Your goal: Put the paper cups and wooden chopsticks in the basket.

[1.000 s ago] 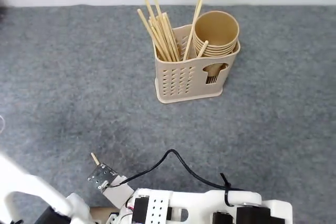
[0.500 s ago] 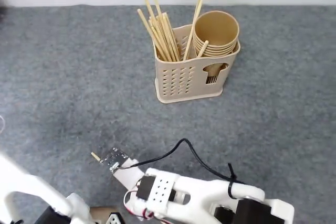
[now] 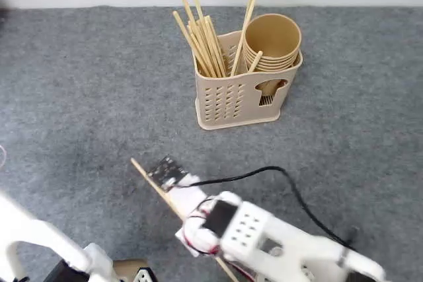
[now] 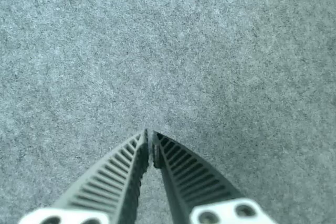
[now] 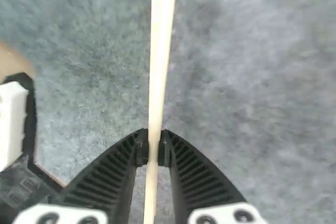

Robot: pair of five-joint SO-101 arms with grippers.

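Both my pincers look the same. The left pincer and the right pincer have dark grey tapered fingers with ribbed slats down the inside. They're bolted to white plastic bases with round screw holes. The right arm's shell is white too, kinda blocky, with a grid of small holes on one face. A black cable runs off it to a little dark board at the wrist, and there are some red wires by the joint. My left arm is white with black parts.
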